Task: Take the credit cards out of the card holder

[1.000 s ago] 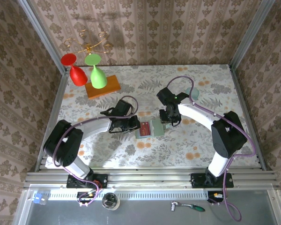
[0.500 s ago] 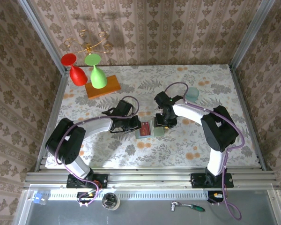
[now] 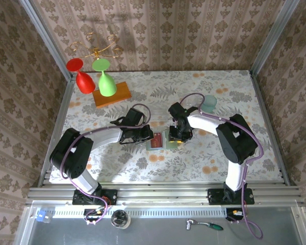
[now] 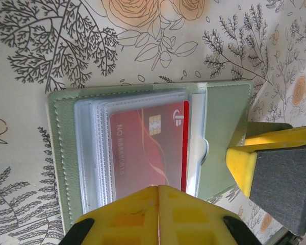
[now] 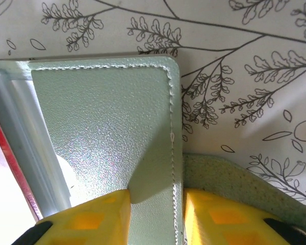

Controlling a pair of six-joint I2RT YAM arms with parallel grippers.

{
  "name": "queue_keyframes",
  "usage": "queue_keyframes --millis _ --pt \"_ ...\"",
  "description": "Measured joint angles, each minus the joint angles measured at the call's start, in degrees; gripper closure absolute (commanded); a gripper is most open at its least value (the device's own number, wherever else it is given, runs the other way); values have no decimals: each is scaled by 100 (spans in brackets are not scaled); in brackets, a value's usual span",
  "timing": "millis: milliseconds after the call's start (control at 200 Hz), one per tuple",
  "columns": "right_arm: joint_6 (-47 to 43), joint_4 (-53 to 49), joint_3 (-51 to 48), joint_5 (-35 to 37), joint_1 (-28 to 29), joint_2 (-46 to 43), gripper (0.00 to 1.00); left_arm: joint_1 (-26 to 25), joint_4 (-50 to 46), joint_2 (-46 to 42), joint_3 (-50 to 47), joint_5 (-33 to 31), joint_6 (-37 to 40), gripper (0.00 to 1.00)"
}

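Observation:
The card holder (image 3: 169, 141) lies open on the floral table, pale sage-green. A red credit card (image 4: 148, 145) sits in its clear sleeves (image 4: 92, 148), its red edge also in the right wrist view (image 5: 10, 163). My left gripper (image 4: 158, 191) is shut, its tips resting on the sleeves over the red card's lower edge (image 3: 145, 136). My right gripper (image 5: 155, 214) straddles the stitched edge of the holder's right flap (image 5: 107, 117), one finger on the inner face, the other against the fuzzy tab (image 5: 229, 178). It is part open around that flap (image 3: 177, 135).
An orange wooden block (image 3: 112, 94) with a red and a green goblet stands at the back left, a gold stand (image 3: 94, 48) behind it. A translucent teal cup (image 3: 210, 101) sits at the back right. Metal rails border the table.
My right gripper has moved left and down onto the card holder's right flap. The holder has shifted slightly left. The left gripper has stayed shut in place.

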Motion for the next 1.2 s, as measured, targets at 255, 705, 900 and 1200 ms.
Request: queue_keyframes --millis 255,705,900,1200 --pt "85 -26 -7 59 0 -140 56 52 -31 116 24 101 13 91" --pt "109 420 83 -315 107 -411 61 144 -315 181 188 122 291 100" --pt "210 1156 -39 -861 125 -396 66 160 -413 181 188 125 369 100" --pt "162 1569 -46 -1239 125 -175 68 162 -380 229 188 264 374 100"
